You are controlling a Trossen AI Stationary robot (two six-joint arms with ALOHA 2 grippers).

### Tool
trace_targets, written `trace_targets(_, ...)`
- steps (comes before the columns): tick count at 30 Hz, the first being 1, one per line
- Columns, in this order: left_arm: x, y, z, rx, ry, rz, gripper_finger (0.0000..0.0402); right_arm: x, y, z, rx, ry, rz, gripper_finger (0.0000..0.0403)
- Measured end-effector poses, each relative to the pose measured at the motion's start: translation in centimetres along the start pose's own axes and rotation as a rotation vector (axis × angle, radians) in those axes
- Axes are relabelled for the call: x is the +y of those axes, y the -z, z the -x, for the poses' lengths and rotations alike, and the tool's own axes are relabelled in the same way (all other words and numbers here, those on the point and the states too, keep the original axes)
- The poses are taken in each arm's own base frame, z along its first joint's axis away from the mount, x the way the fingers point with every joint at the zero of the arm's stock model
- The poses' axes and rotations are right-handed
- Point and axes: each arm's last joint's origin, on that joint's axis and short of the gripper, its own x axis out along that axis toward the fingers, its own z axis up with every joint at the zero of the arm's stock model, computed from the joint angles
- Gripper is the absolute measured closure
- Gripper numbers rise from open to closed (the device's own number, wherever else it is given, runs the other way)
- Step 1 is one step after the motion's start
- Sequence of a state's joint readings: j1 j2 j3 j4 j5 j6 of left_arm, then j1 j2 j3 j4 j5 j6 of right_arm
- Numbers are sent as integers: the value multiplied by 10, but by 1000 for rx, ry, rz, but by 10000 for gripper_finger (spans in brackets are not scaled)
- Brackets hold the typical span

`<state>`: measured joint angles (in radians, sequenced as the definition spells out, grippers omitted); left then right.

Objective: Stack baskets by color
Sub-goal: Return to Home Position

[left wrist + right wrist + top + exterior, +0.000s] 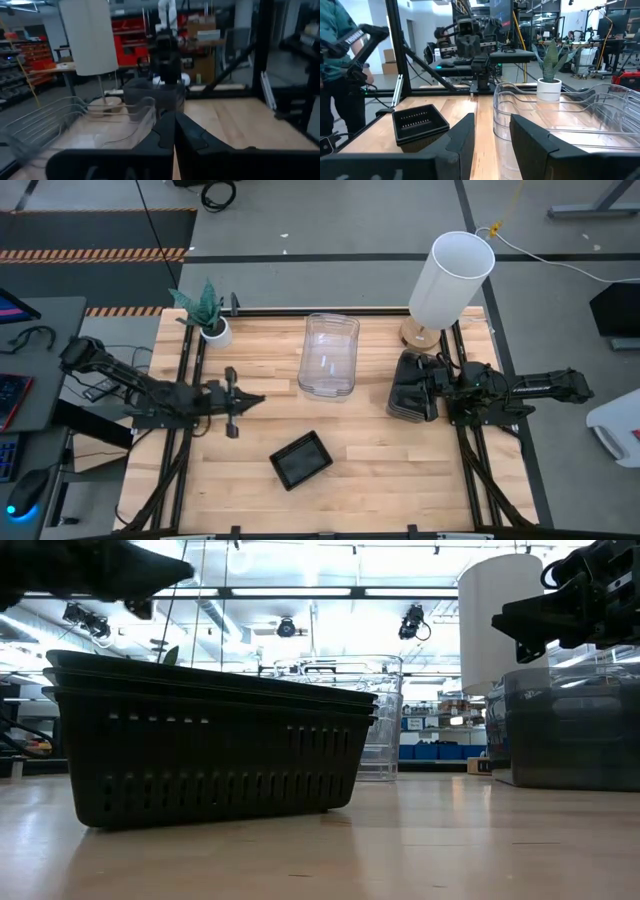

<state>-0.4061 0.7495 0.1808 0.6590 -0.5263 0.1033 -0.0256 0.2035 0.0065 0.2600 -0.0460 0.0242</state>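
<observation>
A stack of clear baskets [328, 355] rests on the wooden table at centre far, also in the right wrist view [560, 125]. Grey baskets [410, 385] sit nested at the right. Black perforated baskets [300, 459] sit nested near the centre front [210, 755]. My left gripper [260, 399] hovers left of centre, shut and pointing level toward the right, with nothing between its fingers [174, 127]. My right gripper [438, 386] hangs open just above the grey stack's right side [570, 730], with nothing between its fingers [492, 135].
A tall white lamp shade [452, 275] on a wooden base stands at the far right corner. A small potted plant [210, 320] stands at the far left. Black frame rails [185, 430] run along both table sides. A person [335, 60] stands beyond the front edge.
</observation>
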Motion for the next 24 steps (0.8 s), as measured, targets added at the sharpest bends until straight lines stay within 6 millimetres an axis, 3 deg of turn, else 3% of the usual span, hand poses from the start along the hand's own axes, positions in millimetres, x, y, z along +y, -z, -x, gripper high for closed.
trace_targets(8, 18, 13, 34, -123, -17, 122, 398, 0, 0, 0, 0, 0, 0, 273)
trace_targets(16, 20, 24, 44, -33, 13, 156, 398, 0, 0, 0, 0, 0, 0, 273)
trace_targets(24, 24, 17, 55, -101, 23, 136, 398, 0, 0, 0, 0, 0, 0, 273)
